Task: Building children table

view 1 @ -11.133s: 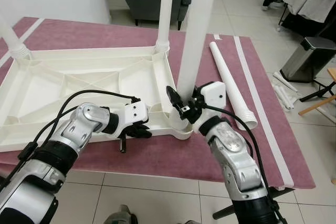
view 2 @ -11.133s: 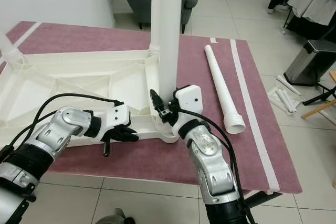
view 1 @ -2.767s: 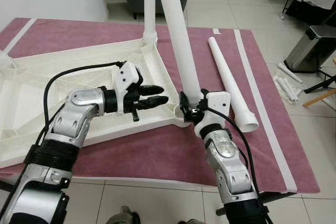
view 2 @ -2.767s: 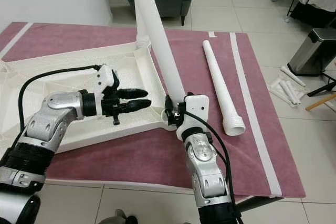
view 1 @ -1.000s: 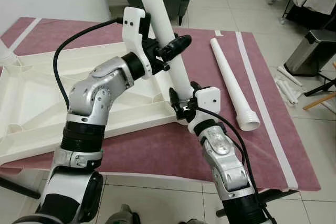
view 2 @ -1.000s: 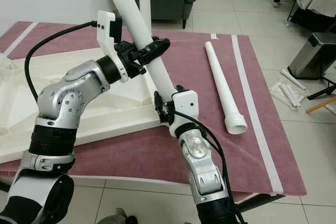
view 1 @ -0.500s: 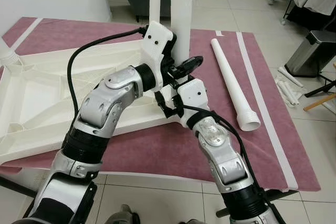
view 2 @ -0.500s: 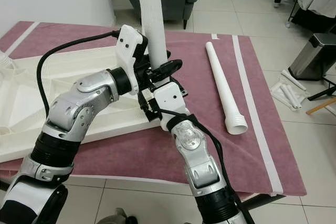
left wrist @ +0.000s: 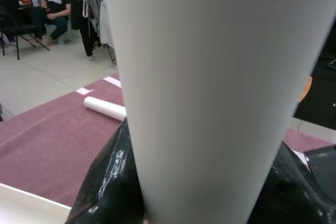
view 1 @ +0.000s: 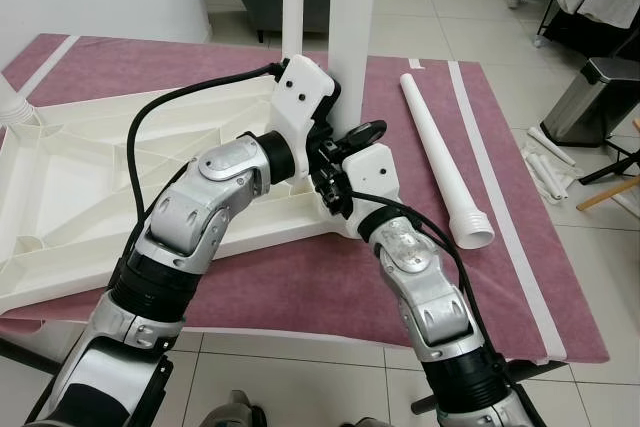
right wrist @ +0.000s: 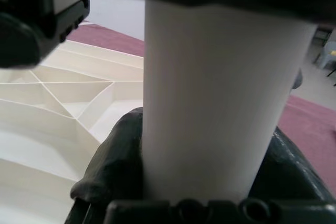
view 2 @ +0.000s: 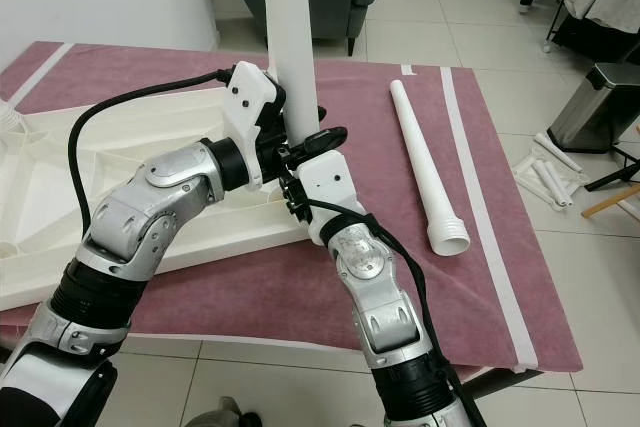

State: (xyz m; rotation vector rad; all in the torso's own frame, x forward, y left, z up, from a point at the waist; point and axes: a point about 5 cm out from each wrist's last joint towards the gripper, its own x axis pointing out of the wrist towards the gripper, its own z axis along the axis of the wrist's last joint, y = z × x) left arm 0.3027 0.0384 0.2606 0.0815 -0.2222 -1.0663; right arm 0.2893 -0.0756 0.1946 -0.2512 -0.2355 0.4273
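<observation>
Both grippers are closed around the same upright white leg [view 1: 350, 47] at the near right corner of the upturned white tabletop [view 1: 90, 177]: the left gripper [view 1: 345, 137] clasps it just above the right gripper [view 1: 335, 182], close to the socket. The step in hand looks like seating this leg. Next it likely needs twisting home while kept upright, then the loose leg [view 1: 445, 162] on the purple mat [view 1: 300, 287] fetched.

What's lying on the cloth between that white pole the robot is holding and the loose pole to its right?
Nothing: between the held leg and the loose leg, the maroon cloth is bare in both eye views.
</observation>
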